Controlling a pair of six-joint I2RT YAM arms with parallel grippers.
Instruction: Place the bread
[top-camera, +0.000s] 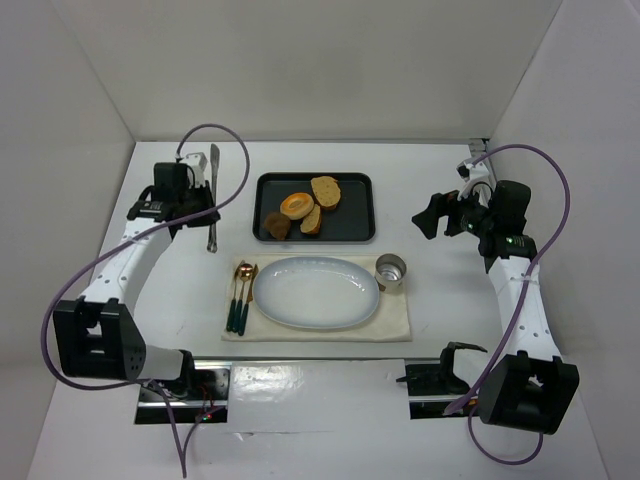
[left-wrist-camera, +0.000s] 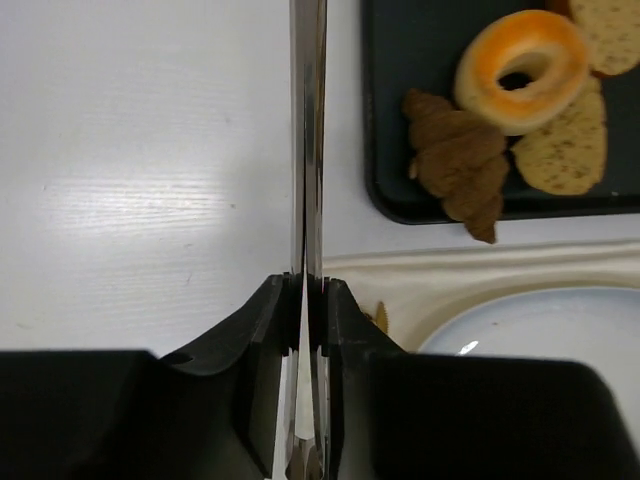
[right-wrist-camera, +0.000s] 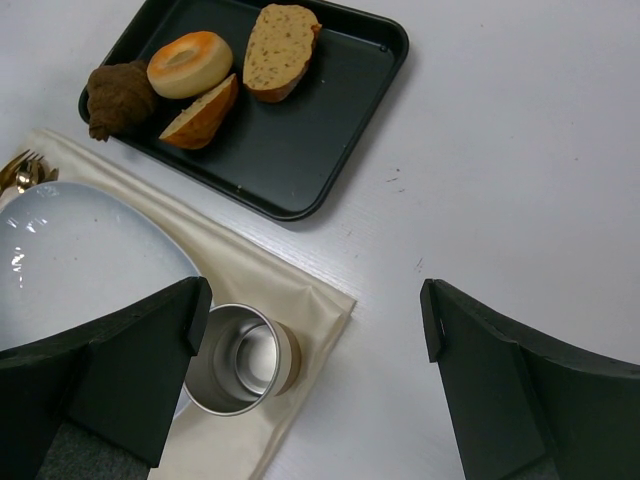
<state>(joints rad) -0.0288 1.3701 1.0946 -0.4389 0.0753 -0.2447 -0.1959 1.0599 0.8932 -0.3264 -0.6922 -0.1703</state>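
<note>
Left gripper (left-wrist-camera: 308, 292): jaws together, clamped on a pair of metal tongs (left-wrist-camera: 308, 140). The tongs' two arms run straight ahead from between the fingers, side by side. The pictures do not show whether the tongs are off the table.

Right gripper (right-wrist-camera: 315, 312): jaws wide apart, nothing between them. It hangs above bare table.

Bread (left-wrist-camera: 566, 146): on the tray (left-wrist-camera: 378, 150), ahead of the left gripper and off to its right, well apart from it. No finger touches it. From the right gripper it lies far ahead and to the left. It rests against the near side of the bun (left-wrist-camera: 520, 55), which overlaps one edge of it. The big slice (right-wrist-camera: 280, 38) lies just beyond, on the same tray. The pastry (left-wrist-camera: 462, 165) sits at the tray's near corner, between the tongs and the bread, closest of the tray's items to the left gripper.

Plate (left-wrist-camera: 545, 325): just right of the left gripper's fingers, on the cloth (left-wrist-camera: 450, 268), with nothing on it. The cloth's edge lies between plate and tray.

Cup (right-wrist-camera: 243, 360): upright on the cloth's corner, just beside the right gripper's left finger and beside the plate rim.

Cutlery (top-camera: 241, 293): on the cloth, at the plate's far side from the cup.
</note>
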